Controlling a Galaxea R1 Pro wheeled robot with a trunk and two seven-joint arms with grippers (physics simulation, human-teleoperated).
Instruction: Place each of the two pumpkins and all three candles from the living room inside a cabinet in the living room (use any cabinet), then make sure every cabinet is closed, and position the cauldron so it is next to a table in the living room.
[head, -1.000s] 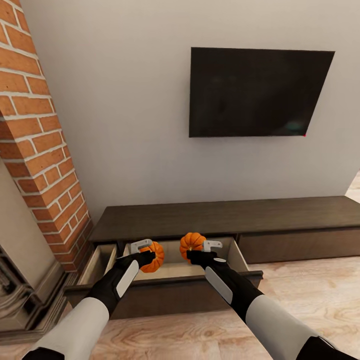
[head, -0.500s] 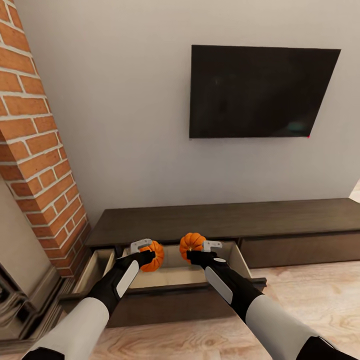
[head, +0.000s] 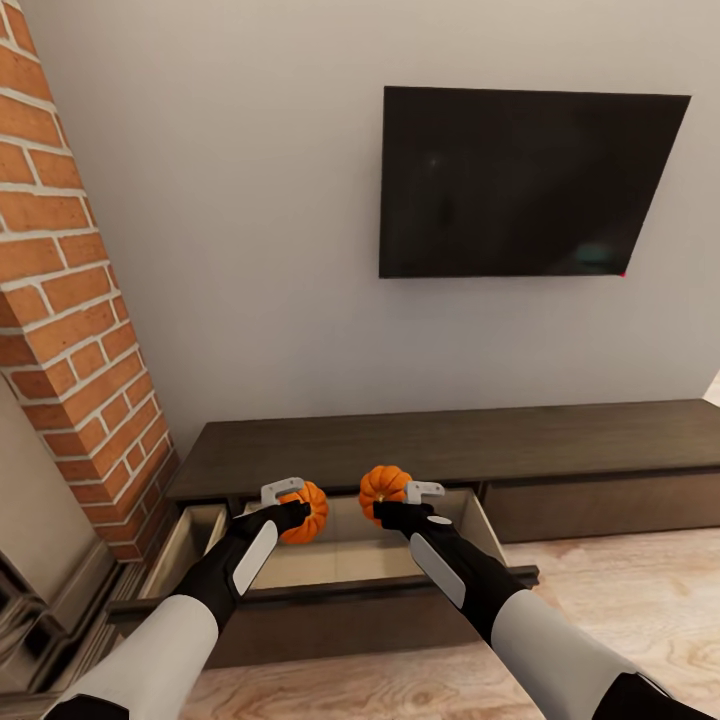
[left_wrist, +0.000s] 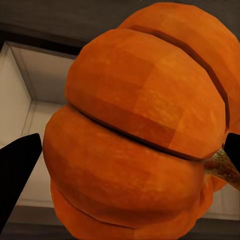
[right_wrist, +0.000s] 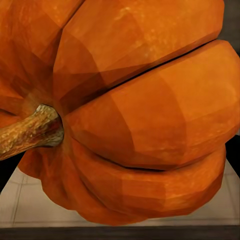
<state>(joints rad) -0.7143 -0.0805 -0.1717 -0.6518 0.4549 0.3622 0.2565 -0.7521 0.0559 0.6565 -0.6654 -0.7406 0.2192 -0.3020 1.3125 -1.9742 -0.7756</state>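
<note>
Both claws loaded, left claw gripping one pumpkin, right claw the other pumpkin, held over the cabinet's open drawer; next: lower, release.

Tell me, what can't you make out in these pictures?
- Drawer floor, head view: partly hidden by the left gripper, right gripper and both pumpkins.
- Cabinet right end, head view: cut off by the edge.
- Right wrist view: the pumpkin covers the fingers.
</note>
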